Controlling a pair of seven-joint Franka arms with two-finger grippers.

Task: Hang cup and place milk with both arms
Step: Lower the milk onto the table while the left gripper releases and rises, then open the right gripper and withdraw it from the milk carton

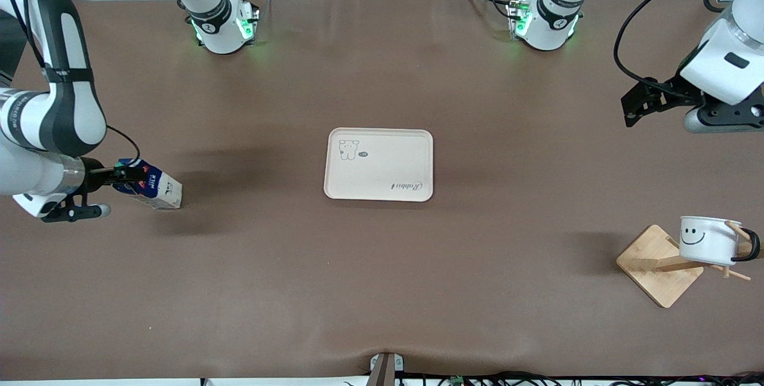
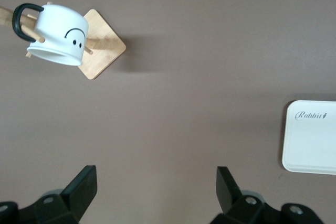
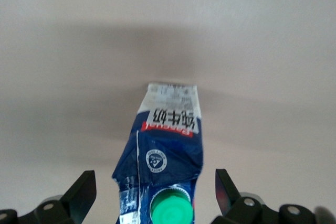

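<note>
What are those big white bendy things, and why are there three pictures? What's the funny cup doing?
Those are two robot arms, each ending in a claw. The big picture looks down from a high camera; the two small ones come from cameras on the wrists. The right claw is open around the milk, a blue carton with a green cap, at the right arm's end of the table. The left claw is open and holds nothing, up over the table's other end. The smiley cup hangs by its black handle on a wooden rack. A pale tray lies in the middle of the brown table.
</note>
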